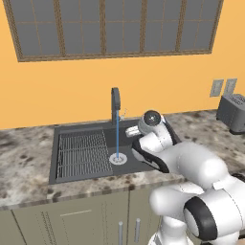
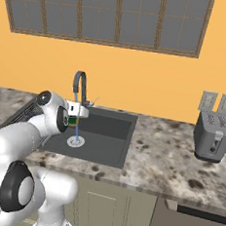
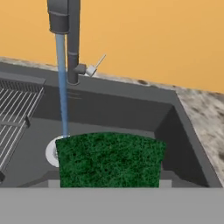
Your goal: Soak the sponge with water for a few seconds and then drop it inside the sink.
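My gripper (image 2: pixel 77 112) hangs over the sink (image 2: pixel 114 126), shut on the sponge (image 3: pixel 109 159), whose green face spreads across the bottom of the hand view. In the right base view the sponge (image 2: pixel 73 121) peeks out green under the white hand. The water (image 3: pixel 62 87) runs as a thin blue stream from the dark faucet (image 3: pixel 65 26) and comes down at the sponge's upper left corner, above the round silver drain (image 3: pixel 50 152). From the left base view, the water (image 1: pixel 117 136) falls just left of the hand, and the arm hides the sponge.
A wire grid rack (image 1: pixel 83 153) covers the sink's left half. The faucet's lever (image 3: pixel 97 64) sticks out to the right. A grey toaster (image 2: pixel 212 130) stands on the speckled counter (image 2: pixel 168 164) to the right. Orange wall and windows lie behind.
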Robot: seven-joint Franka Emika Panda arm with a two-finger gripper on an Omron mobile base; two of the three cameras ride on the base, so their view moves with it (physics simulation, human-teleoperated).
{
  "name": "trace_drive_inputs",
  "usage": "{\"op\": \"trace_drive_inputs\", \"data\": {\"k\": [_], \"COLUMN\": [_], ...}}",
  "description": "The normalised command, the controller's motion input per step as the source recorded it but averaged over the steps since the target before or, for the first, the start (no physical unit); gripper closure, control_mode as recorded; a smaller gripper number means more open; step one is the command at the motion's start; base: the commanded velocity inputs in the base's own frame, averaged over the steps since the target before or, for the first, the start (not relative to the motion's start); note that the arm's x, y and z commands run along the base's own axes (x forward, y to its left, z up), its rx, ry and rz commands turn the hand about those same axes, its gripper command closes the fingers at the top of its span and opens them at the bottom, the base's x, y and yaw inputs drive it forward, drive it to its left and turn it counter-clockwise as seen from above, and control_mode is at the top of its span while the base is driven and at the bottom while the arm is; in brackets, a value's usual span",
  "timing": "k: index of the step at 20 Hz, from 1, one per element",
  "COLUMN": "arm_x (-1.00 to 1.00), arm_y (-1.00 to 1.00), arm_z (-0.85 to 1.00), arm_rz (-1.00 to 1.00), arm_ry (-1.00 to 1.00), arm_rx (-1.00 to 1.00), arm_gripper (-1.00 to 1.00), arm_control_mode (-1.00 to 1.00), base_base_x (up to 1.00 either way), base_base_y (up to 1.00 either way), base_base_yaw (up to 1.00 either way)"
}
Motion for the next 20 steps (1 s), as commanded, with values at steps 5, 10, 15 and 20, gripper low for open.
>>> {"op": "trace_drive_inputs", "data": {"k": [5, 10, 15, 20], "arm_x": [0.20, 0.27, 0.24, 0.02], "arm_y": [0.03, 0.01, 0.03, 0.01], "arm_z": [0.01, 0.00, 0.00, 0.00], "arm_rz": [0.24, 0.31, 0.34, 0.23], "arm_ry": [0.00, 0.02, 0.00, 0.00], "arm_rx": [0.11, 0.15, 0.13, 0.02], "arm_gripper": [1.00, 1.00, 1.00, 1.00], "arm_control_mode": [-1.00, -1.00, -1.00, -1.00], "base_base_x": [0.00, 0.00, 0.00, 0.00], "base_base_y": [0.00, 0.00, 0.00, 0.00], "base_base_yaw": [0.00, 0.00, 0.00, 0.00]}}
